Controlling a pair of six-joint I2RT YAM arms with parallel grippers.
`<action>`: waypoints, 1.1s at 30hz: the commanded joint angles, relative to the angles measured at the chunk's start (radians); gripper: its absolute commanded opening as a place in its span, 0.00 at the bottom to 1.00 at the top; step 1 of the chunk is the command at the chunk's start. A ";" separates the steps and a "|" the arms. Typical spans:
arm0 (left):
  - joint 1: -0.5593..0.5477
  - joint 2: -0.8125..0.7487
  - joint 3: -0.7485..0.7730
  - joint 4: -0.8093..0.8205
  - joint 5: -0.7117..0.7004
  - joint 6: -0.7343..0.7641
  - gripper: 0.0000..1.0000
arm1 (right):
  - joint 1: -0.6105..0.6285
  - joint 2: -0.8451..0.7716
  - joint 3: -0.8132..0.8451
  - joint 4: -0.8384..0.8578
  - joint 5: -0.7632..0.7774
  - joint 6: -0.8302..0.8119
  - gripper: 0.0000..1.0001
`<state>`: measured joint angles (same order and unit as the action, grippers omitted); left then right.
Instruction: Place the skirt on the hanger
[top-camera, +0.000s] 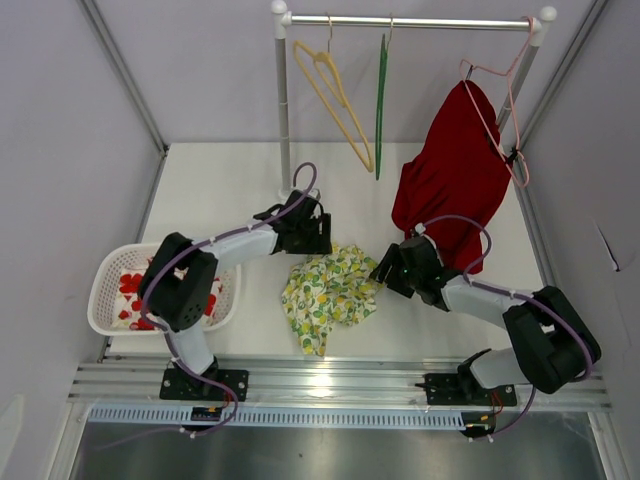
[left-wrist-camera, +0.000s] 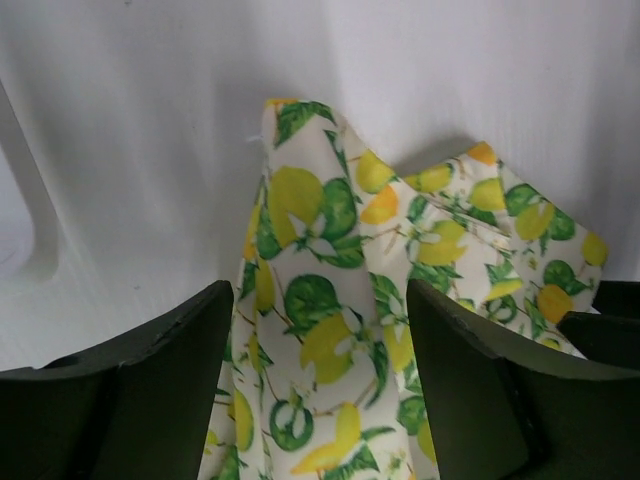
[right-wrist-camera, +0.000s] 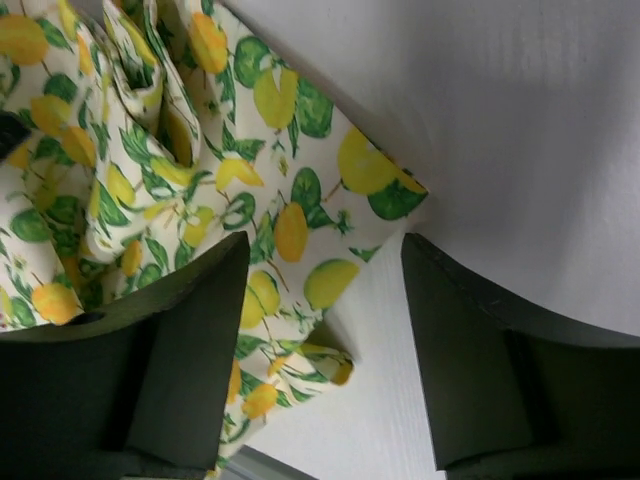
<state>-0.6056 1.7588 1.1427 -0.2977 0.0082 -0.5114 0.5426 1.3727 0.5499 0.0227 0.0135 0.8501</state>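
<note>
Left end effector (top-camera: 322, 237) spread over lemon-print skirt (top-camera: 328, 292), right end effector (top-camera: 382, 270) likewise (both released)

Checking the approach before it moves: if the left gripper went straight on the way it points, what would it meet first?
The skirt. The left gripper is open, with the cloth right between its fingers and the table beyond, though how close is hard to judge.

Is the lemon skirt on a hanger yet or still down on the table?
Not yet: the skirt lies crumpled on the table, between the open left pincer and right pincer. The yellow hanger hangs bare on the rail.
</note>
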 joint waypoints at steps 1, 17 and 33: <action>0.023 0.033 0.045 0.012 0.025 0.027 0.73 | -0.004 0.035 -0.002 0.094 0.006 0.058 0.63; 0.073 -0.102 0.087 -0.020 0.046 0.105 0.01 | -0.038 -0.089 0.182 -0.159 0.156 -0.133 0.00; 0.093 -0.400 0.200 -0.118 -0.065 0.198 0.07 | -0.178 -0.290 0.525 -0.438 0.250 -0.433 0.00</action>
<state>-0.5240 1.4048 1.3025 -0.3904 -0.0181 -0.3450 0.3855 1.0904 1.0088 -0.3725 0.2382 0.4969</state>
